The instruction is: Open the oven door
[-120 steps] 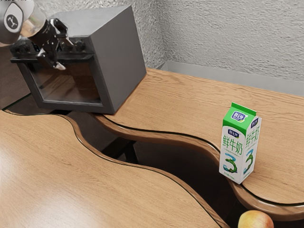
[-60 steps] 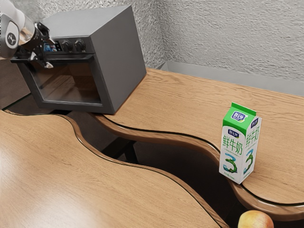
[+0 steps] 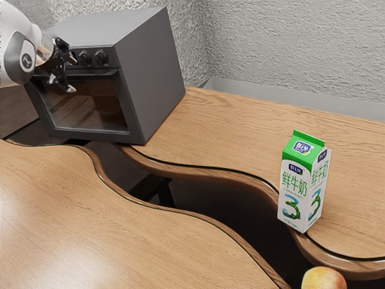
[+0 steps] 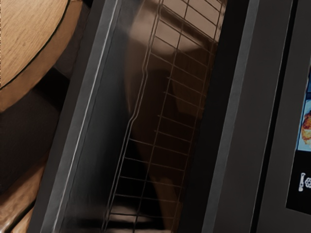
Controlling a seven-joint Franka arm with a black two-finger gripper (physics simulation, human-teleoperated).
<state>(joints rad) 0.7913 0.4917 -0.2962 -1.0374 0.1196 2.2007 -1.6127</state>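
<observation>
Open and empty, the end effector (image 3: 71, 74) hangs at the front of the oven door (image 3: 87, 103), its fingers spread near the handle (image 3: 99, 73) along the top edge, presumably so the bar can pass between them; I cannot tell whether either touches. The door is shut, upright in the front of the oven (image 3: 149, 75), with a wire rack (image 4: 167, 91) behind its glass. Likely next: line up, close on the bar, then pull out and down; a poor grip could slip. The oven stands on the wooden surface (image 3: 240, 114), which bears its weight. Well apart, near that surface's wavy edge, a milk carton (image 3: 293, 192) stands upright.
</observation>
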